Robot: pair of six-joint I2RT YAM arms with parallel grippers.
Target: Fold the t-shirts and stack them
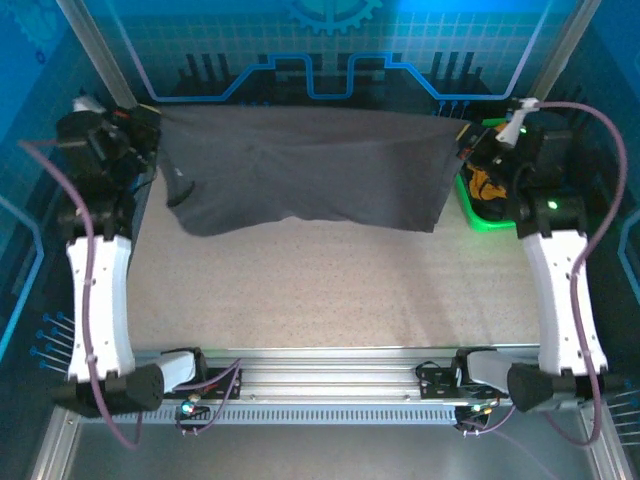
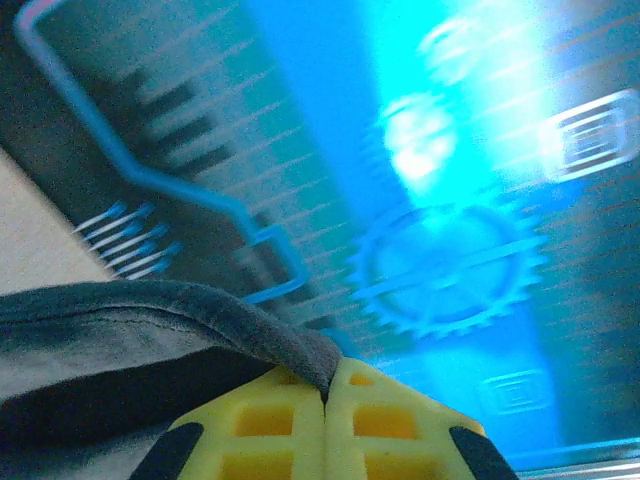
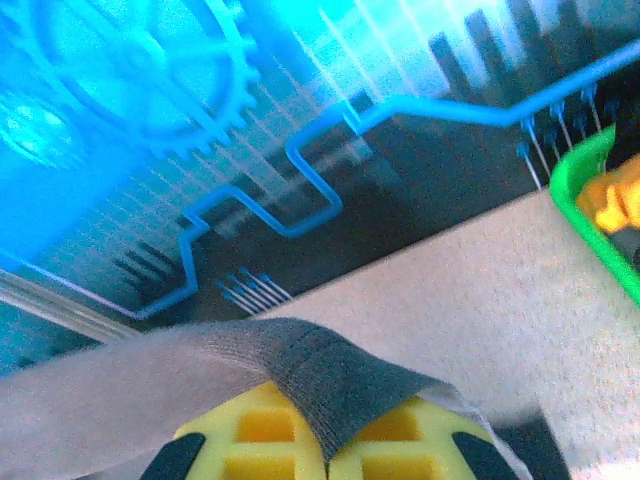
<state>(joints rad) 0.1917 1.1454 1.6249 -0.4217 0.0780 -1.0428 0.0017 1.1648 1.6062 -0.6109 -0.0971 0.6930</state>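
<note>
Soft charcoal-grey t-shirt (image 1: pixel 300 165) stretched wide, left tool (image 2: pixel 325 400) and right tool (image 3: pixel 327 450) each pinching its hemmed edge

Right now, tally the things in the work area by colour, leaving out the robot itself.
Dark charcoal-grey cloth t-shirt: 1
Orange-yellow crumpled cloth t-shirt: 1
Bright green plastic basket: 1
Black cloth: 1
Total: 4

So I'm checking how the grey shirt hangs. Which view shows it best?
Top external: the whole grey shirt shows, stretched wide. The left wrist view gives an edge pinched in the left end effector; the right wrist view, a fold pinched in the right end effector.
</note>
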